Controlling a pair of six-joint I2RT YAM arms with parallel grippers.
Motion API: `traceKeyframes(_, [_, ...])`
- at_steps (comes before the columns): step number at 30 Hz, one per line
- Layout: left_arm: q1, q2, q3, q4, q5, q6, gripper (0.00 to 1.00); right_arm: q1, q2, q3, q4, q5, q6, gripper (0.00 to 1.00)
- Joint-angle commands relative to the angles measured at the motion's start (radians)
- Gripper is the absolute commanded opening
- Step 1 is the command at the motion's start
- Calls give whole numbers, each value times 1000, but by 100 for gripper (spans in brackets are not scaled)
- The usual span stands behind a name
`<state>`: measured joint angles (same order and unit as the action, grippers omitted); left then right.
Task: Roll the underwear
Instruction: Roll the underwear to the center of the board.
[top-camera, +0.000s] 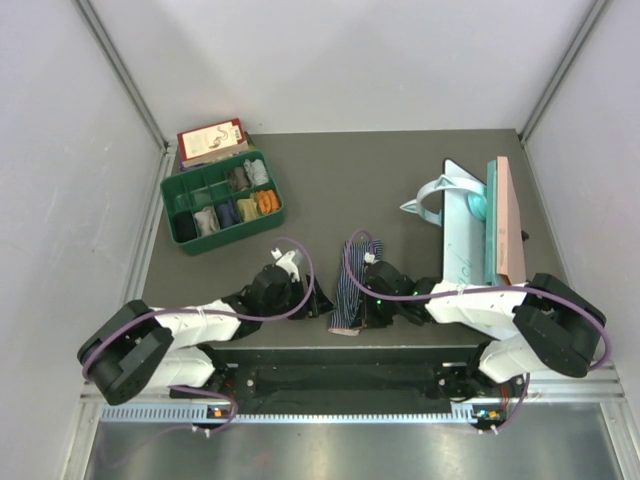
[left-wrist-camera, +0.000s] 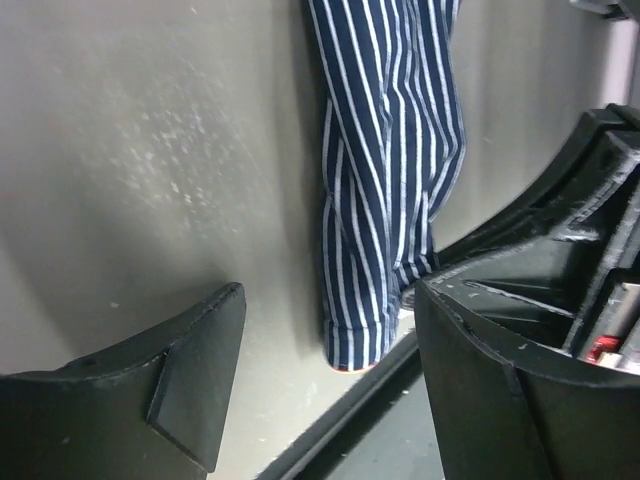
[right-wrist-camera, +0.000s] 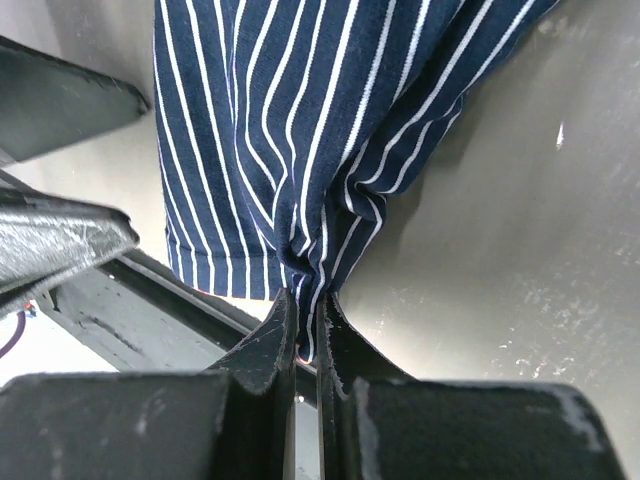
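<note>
right wrist view: my right tool pinches a fold of the striped underwear; my left tool gapes wide over the worktop, apparently touching nothing.

nothing readable right now: the box behind the tray carries some print, but it's far too small to read.

1 striped underwear, 1 green tray, 1 red box

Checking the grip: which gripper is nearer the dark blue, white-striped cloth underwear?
Right. The right gripper is shut on the striped underwear; the left gripper is open beside it, empty.
</note>
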<state>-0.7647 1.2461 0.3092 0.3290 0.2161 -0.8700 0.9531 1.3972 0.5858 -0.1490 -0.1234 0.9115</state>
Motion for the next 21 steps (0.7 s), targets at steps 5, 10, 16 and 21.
traceKeyframes(5, [-53,21,-39,193,35,-90,70,-4,5,32,39,13,7,0])
traceKeyframes(10, [-84,49,-44,189,52,-93,58,-4,2,34,32,18,7,0])
traceKeyframes(16, [-94,82,-41,173,55,-90,52,-4,-4,35,34,21,10,0])
traceKeyframes(21, [-130,119,-22,159,43,-87,44,-4,-1,40,22,22,10,0])
